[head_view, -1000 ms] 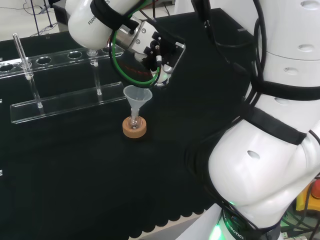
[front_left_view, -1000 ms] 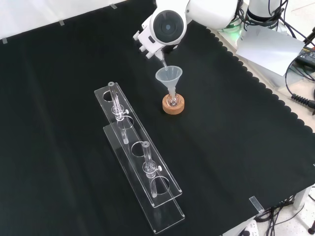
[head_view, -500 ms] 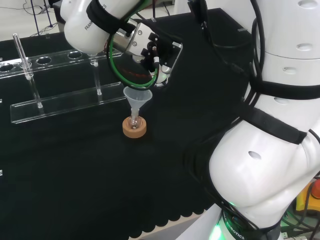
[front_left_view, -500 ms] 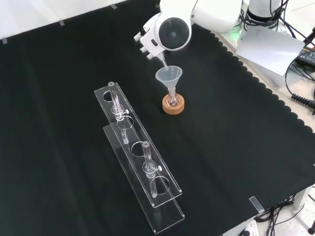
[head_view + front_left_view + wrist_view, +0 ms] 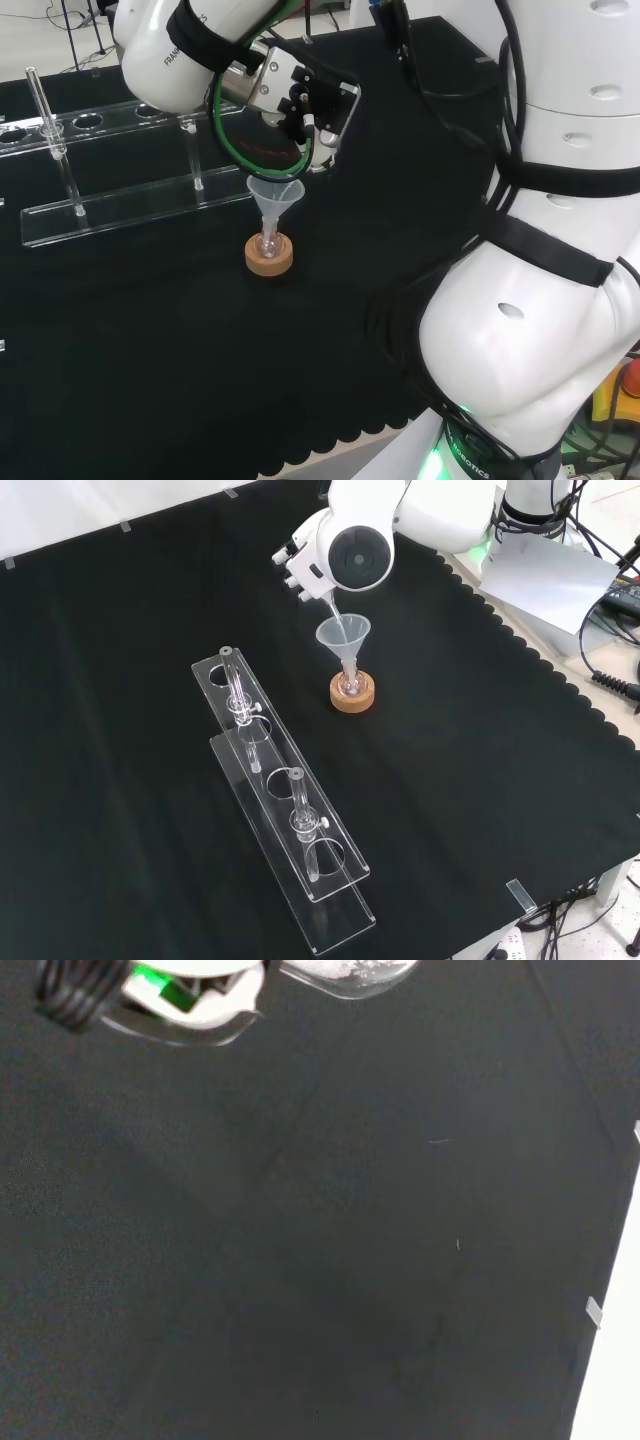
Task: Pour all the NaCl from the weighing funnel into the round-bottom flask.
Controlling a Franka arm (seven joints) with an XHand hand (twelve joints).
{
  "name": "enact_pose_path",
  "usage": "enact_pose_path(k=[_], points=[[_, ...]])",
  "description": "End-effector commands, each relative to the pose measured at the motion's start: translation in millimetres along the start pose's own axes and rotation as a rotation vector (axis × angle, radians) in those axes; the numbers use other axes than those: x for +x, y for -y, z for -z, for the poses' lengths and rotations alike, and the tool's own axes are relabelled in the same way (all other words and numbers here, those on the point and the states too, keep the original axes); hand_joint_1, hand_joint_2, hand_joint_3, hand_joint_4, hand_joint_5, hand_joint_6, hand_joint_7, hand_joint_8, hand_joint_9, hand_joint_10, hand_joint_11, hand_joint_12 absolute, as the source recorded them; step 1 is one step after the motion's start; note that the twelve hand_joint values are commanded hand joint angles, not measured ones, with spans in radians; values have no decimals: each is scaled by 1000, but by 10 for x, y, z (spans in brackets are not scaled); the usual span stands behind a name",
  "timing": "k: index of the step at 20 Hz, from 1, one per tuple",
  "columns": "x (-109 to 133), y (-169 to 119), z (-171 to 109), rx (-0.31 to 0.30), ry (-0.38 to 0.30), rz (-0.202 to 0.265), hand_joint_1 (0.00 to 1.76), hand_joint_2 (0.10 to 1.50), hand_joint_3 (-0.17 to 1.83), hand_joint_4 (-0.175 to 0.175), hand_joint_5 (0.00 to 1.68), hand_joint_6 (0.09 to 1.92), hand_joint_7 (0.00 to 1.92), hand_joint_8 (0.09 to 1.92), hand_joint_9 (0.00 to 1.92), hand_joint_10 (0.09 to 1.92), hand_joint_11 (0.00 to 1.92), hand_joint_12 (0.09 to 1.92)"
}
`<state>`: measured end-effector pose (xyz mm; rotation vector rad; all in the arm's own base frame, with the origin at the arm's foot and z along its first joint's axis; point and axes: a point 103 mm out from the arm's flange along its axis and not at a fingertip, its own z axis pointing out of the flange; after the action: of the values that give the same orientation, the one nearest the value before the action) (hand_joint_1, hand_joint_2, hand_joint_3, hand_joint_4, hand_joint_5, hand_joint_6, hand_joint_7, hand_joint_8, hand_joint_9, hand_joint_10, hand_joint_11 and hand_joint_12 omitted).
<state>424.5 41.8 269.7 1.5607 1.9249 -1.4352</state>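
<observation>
A small round-bottom flask (image 5: 267, 243) sits on a cork ring (image 5: 269, 258) with a clear filling funnel (image 5: 275, 193) in its neck. From the front, that funnel (image 5: 344, 637) stands over the flask (image 5: 351, 684) and ring (image 5: 353, 695). The hand (image 5: 310, 108) hovers just above the funnel, its fingers (image 5: 294, 566) curled on a clear weighing funnel (image 5: 330, 604). The weighing funnel is tilted, spout down into the filling funnel's mouth. In the wrist view its glass body (image 5: 350, 970) holds white grains.
A long clear rack (image 5: 130, 200) with upright glass tubes stands left of the flask in the head view. In the front view the rack (image 5: 285, 810) lies nearer the camera. The arm's white link with its grey cap (image 5: 360, 554) hangs over the hand. The cloth's scalloped edge (image 5: 560, 695) runs along the right.
The wrist has turned over the funnel, tipping the weighing funnel further. The flask, the ring and the rack have stayed in place.
</observation>
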Motion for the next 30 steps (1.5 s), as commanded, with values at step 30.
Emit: enact_pose_path(k=[30], points=[[40, 70, 220, 8, 115, -20, 1087, 658, 794, 175, 1121, 1001, 855, 561, 1162, 229, 886, 1042]])
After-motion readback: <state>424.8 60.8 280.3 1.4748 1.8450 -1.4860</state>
